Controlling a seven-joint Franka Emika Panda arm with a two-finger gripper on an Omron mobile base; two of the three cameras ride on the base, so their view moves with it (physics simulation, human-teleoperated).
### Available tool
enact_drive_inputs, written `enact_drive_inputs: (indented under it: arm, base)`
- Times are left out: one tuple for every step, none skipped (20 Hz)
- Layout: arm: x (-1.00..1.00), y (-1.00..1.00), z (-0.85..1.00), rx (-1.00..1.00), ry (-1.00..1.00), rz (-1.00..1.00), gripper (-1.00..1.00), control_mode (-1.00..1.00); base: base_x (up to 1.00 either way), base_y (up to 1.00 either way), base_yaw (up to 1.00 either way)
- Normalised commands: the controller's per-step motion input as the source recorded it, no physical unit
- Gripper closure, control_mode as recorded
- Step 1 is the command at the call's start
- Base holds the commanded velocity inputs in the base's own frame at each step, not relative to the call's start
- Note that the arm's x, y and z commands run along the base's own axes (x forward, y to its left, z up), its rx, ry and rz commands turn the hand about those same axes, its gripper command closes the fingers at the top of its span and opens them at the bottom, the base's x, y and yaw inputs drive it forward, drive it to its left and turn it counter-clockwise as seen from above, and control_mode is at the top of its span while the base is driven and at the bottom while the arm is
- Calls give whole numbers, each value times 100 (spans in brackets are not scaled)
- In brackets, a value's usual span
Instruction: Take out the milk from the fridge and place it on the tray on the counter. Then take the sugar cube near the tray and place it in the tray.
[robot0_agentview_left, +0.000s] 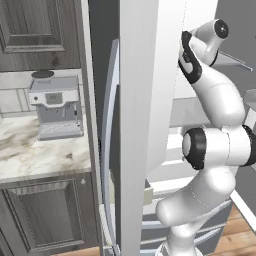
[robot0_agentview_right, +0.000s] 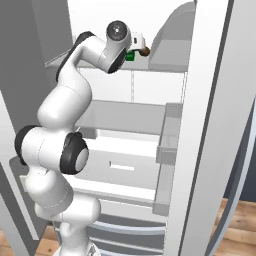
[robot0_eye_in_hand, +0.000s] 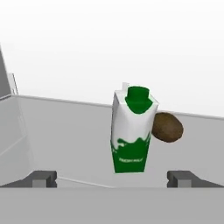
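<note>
Kitchen scene, fridge door swung open with the arm reaching inside toward the upper shelf. Left base view: marbled counter beside the fridge with a grey coffee machine on it, dark cabinets above and below. Tray and sugar cube not visible from here.

Milk stands upright on the light grey shelf, green cap on top, green band at the bottom. It sits a little way in from the front edge, which leaves room for a straight horizontal approach. A brown rounded thing, looks like a kiwi, lies just beside and slightly behind the carton on one side, touching or nearly so; cannot tell which.

Gripper has its jaws spread wide, holding nothing. Both finger tips show at the bottom of the hand view with the carton right of centre in the gap between them but further in, not yet between the pads. Hand is level with the shelf, pointing in, so the fingers can straddle the carton's sides.

Judged step: lining up on the milk before the grasp, early in the task. Next move likely needs a forward push, then a close on the carton body. Risk: one finger nudges the kiwi or tips the carton.
</note>
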Motion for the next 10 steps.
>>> enact_drive_inputs:
  arm:
    - [36, 0, 0, 0, 2, 1, -100, -100]
    - [32, 0, 9, 0, 0, 1, -100, -100]
    - [26, 0, 19, 0, 0, 2, -100, -100]
    - [16, 0, 14, 0, 0, 3, -100, -100]
    - [19, 0, 15, 0, 0, 2, -100, -100]
    - [10, 0, 15, 0, 0, 2, -100, -100]
    - [9, 0, 15, 0, 0, 2, -100, -100]
    - [6, 0, 16, 0, 0, 1, -100, -100]
    - [9, 0, 14, 0, 0, 1, -100, -100]
    - [13, -1, 11, 0, 0, 1, -100, -100]
  base:
    - [0, 0, 0]
    - [0, 0, 0]
    - [0, 0, 0]
    - [0, 0, 0]
    - [0, 0, 0]
    - [0, 0, 0]
    - [0, 0, 0]
    - [0, 0, 0]
    - [0, 0, 0]
    - [0, 0, 0]
